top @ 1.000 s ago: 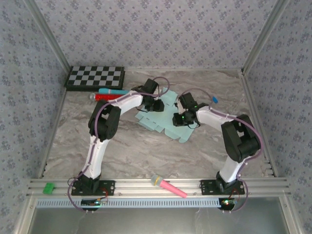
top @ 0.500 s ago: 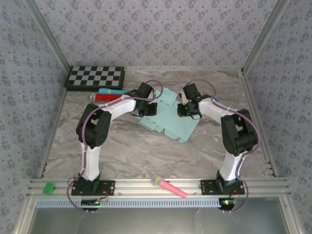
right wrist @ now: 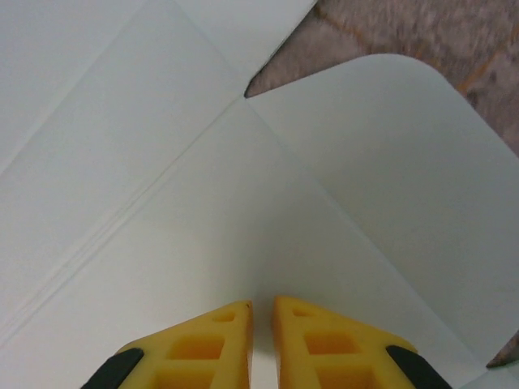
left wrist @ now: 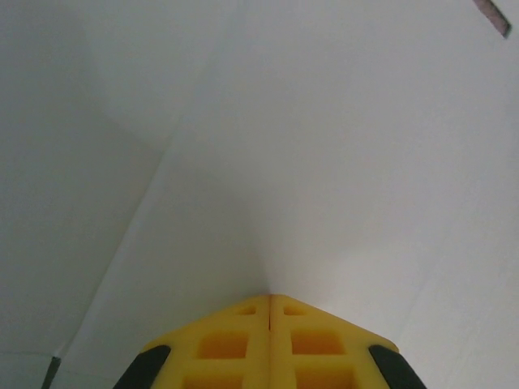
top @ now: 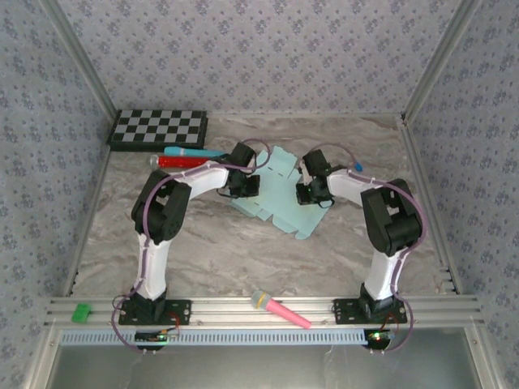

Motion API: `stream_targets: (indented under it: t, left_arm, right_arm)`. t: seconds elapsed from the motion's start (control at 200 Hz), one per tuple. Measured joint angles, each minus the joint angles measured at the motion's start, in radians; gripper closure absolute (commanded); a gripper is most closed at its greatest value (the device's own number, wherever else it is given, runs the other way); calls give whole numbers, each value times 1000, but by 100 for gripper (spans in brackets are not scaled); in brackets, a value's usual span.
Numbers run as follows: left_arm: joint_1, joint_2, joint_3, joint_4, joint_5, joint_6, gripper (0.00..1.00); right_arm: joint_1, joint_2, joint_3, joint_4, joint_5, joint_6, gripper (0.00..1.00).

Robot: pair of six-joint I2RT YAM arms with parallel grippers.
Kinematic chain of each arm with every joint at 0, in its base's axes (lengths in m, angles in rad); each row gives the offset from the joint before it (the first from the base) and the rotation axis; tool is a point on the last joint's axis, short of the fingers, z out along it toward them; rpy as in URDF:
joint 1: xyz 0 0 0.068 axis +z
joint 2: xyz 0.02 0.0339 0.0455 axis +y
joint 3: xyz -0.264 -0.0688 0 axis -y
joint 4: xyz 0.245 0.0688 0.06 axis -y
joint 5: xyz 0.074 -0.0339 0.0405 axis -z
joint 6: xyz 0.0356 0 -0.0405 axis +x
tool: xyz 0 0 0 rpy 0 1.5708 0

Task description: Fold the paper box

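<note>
The paper box (top: pixel 276 198) lies flat on the marble table as a pale aqua die-cut sheet with flaps. My left gripper (top: pixel 246 185) rests on the sheet's left part. In the left wrist view its yellow fingers meet with no gap, the left gripper (left wrist: pixel 269 297) shut, tips touching the pale card (left wrist: pixel 324 146). My right gripper (top: pixel 311 193) sits on the sheet's right part. In the right wrist view a narrow gap separates the fingers of the right gripper (right wrist: pixel 261 303), whose tips rest on the card (right wrist: pixel 203 203) below a rounded flap (right wrist: pixel 405 162).
A black-and-white checkerboard (top: pixel 158 130) stands at the back left, with a red pen (top: pixel 174 161) and a teal pen (top: pixel 193 151) beside it. A pink toy microphone (top: pixel 280 310) and a green block (top: pixel 81 312) lie on the front rail. Patterned walls enclose the table (top: pixel 203 243).
The left gripper's jaws have closed and it has shifted a little left and nearer on the sheet. The right gripper swung back and settled on the sheet's right part.
</note>
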Motion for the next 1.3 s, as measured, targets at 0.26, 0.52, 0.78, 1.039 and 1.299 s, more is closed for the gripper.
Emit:
stream_targets:
  t: [0.26, 0.52, 0.78, 1.039, 1.299]
  left_arm:
    - [1, 86, 128, -7, 12, 45, 95]
    - [2, 153, 227, -22, 71, 110, 85]
    - [3, 161, 241, -29, 104, 140, 84]
    - [3, 147, 234, -41, 129, 147, 78]
    - [18, 96, 260, -87, 135, 141, 71]
  right_arm:
    - [68, -101, -128, 29, 35, 49, 83]
    - [172, -149, -182, 26, 38, 105, 83]
    - [248, -146, -177, 26, 23, 154, 83]
    - [257, -148, -149, -2, 11, 161, 82]
    - [187, -148, 2, -13, -8, 161, 83]
